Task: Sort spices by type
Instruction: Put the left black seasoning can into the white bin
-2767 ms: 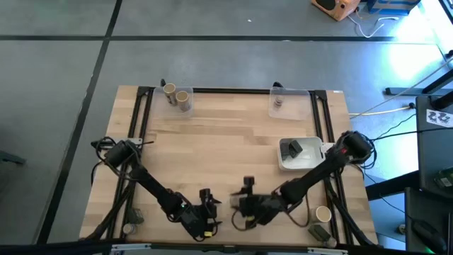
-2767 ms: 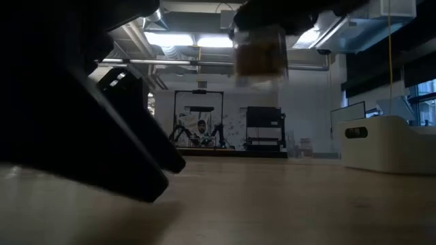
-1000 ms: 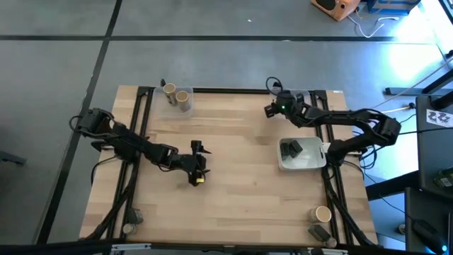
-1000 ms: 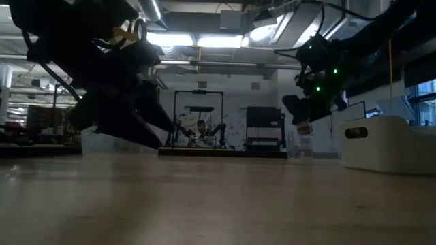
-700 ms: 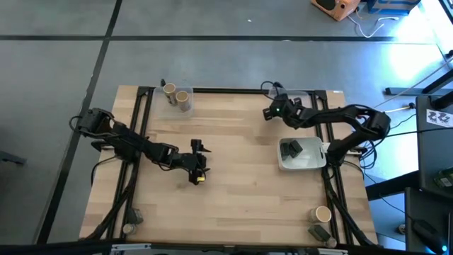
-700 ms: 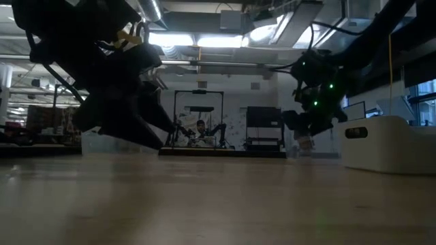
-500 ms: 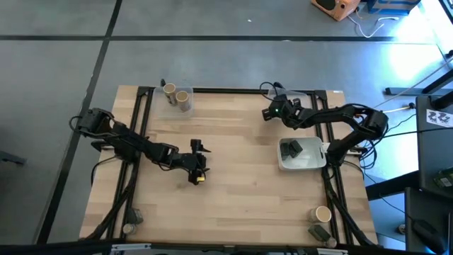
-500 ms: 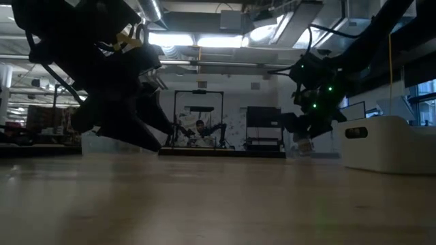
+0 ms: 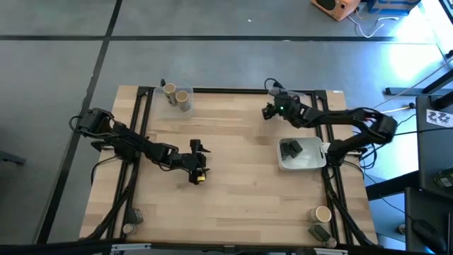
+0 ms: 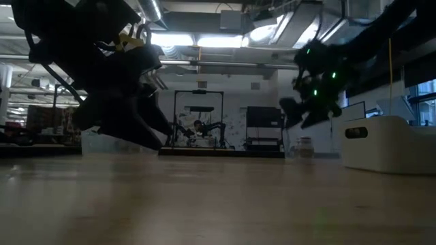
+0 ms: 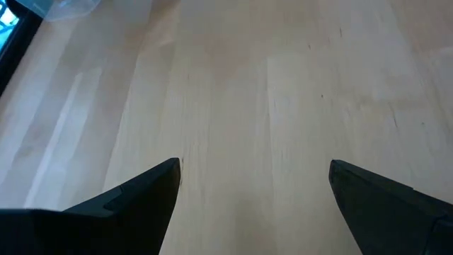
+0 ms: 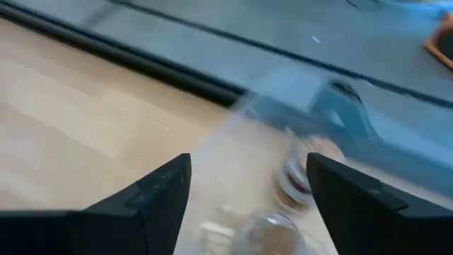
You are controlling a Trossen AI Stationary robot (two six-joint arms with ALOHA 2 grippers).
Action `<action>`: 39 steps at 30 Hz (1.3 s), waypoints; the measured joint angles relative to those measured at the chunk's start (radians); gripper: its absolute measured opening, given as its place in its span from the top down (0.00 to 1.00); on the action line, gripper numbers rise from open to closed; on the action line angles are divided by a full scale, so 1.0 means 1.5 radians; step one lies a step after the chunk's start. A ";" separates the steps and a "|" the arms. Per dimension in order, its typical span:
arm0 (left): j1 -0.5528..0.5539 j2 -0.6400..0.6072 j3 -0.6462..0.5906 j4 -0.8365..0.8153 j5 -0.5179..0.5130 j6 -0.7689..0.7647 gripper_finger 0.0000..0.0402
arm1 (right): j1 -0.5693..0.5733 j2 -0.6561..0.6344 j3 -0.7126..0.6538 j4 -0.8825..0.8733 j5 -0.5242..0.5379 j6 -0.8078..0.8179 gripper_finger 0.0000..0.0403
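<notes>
1. A clear tray [image 9: 177, 97] is seen at the table's far edge toward the left; two tan cylinders [image 9: 176, 94] with pale tops are held in it, touching each other.
2. A second clear tray [image 9: 290, 101] is set at the far edge toward the right. In the right wrist view two small jars [image 12: 297, 177] are made out in it, one beside the other, though both are blurred.
3. A white dish [image 9: 301, 154] is placed near the right edge, just nearer than that tray; two dark grey packs [image 9: 290, 149] are laid in it side by side.
4. Near the table's near right corner, one more tan cylinder [image 9: 323, 213] and one more dark pack [image 9: 318, 232] are found just inside the frame.
5. The left gripper [image 9: 197, 162] is held above bare wood left of the table's middle, its arm stretched in from the left edge. Its fingers [image 11: 134, 198] are spread wide apart, and nothing is held between them.
6. The right gripper [image 9: 271, 111] is poised at the left end of the right-hand tray, raised off the table in the low view, its arm reaching in from the right edge. Its fingers [image 12: 152, 195] are parted and nothing is gripped; the jars are seen just beyond them.
</notes>
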 joint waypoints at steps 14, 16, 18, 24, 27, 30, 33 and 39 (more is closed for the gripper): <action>-0.031 0.000 0.001 0.102 0.009 -0.102 0.14 | 0.283 -0.159 0.001 0.057 -0.115 -0.116 0.30; -0.045 0.000 0.009 0.111 0.009 -0.088 0.14 | 0.330 -0.146 0.001 0.079 -0.120 -0.116 0.30; -0.063 0.001 0.028 0.099 0.009 -0.066 0.14 | 0.371 -0.128 0.001 0.100 -0.120 -0.118 0.30; -0.131 0.001 0.130 -0.042 0.010 -0.010 0.14 | 0.466 -0.064 0.001 0.190 -0.119 -0.118 0.30; -0.168 0.001 0.205 -0.202 -0.002 -0.021 0.14 | 0.493 -0.037 0.001 0.240 -0.120 -0.121 0.30; -0.207 0.001 0.278 -0.365 -0.012 -0.053 0.14 | 0.518 -0.023 0.001 0.268 -0.119 -0.114 0.30; -0.248 0.001 0.341 -0.498 -0.013 -0.100 0.14 | 0.542 -0.022 0.001 0.283 -0.119 -0.094 0.30; -0.320 0.001 0.424 -0.758 0.003 -0.203 0.14 | 0.586 -0.022 0.001 0.327 -0.117 -0.064 0.30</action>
